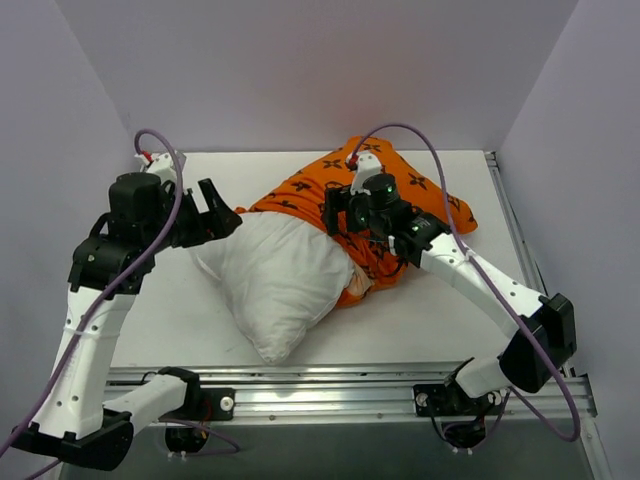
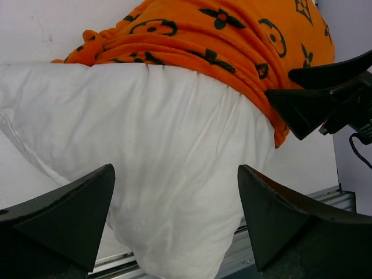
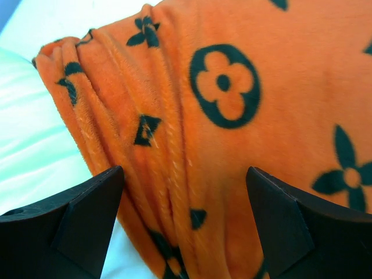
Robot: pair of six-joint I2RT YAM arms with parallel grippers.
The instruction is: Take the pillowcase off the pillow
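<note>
The white pillow [image 1: 280, 280] lies on the table with its near half bare. The orange pillowcase [image 1: 420, 190] with black flower motifs is bunched over its far right half. My left gripper [image 1: 228, 210] is open at the pillow's left edge. In the left wrist view its fingers [image 2: 75, 209] stand wide apart over the bare pillow [image 2: 163, 128], holding nothing, with the pillowcase [image 2: 192, 35] beyond. My right gripper [image 1: 337, 215] hovers open over the gathered edge of the pillowcase [image 3: 279, 58]. The gripper [image 3: 183, 197] has folds below its jaws, and a strip of pillow [image 3: 29, 133] shows at the left.
The white table [image 1: 440, 320] is boxed in by pale walls on the left, back and right. An aluminium rail [image 1: 330, 385] runs along the near edge and carries both arm bases. The right gripper's black fingers [image 2: 314, 99] reach into the left wrist view.
</note>
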